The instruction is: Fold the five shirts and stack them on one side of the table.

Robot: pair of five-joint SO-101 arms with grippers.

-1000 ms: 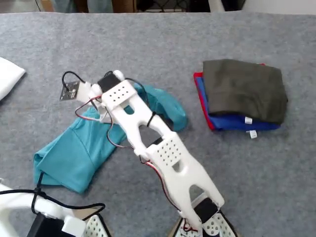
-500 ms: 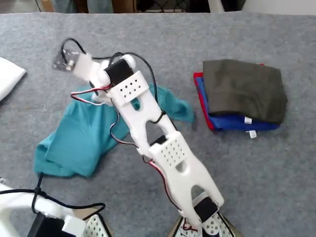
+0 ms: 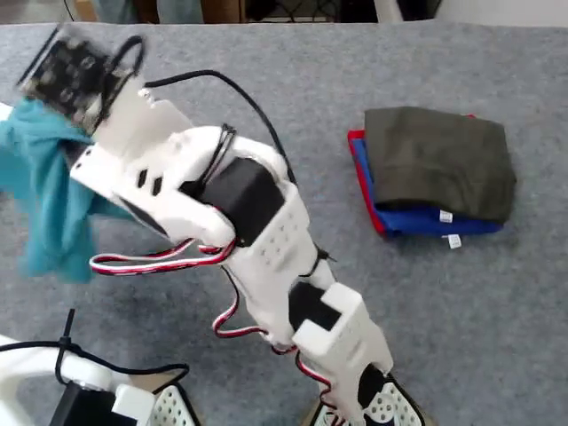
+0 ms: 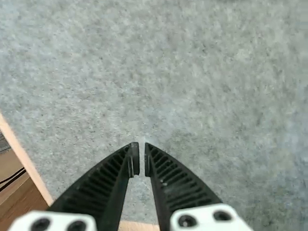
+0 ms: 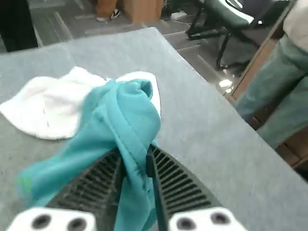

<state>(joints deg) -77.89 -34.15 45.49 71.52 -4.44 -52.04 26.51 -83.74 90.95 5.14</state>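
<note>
While the grey, felt-like counter (image 3: pixel 461 337) is carrying everything, the white right arm (image 3: pixel 222 204) is stretching toward the high view's left edge. The right jaws are clamping a bunched teal shirt (image 5: pixel 126 125), which is hanging crumpled near a rumpled white shirt (image 5: pixel 45 113). At the right, a folded olive shirt (image 3: pixel 439 160) is lying on a blue shirt (image 3: pixel 417 220) and a red shirt (image 3: pixel 357 142). Two small white tags (image 3: pixel 446 216) are showing, their print unreadable. The left jaws are sitting closed and empty near the counter's wooden edge (image 4: pixel 21 168).

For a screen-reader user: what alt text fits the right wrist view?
The right gripper is shut on a bunched teal shirt above the grey table; a white shirt lies crumpled on the table beyond it.
</note>
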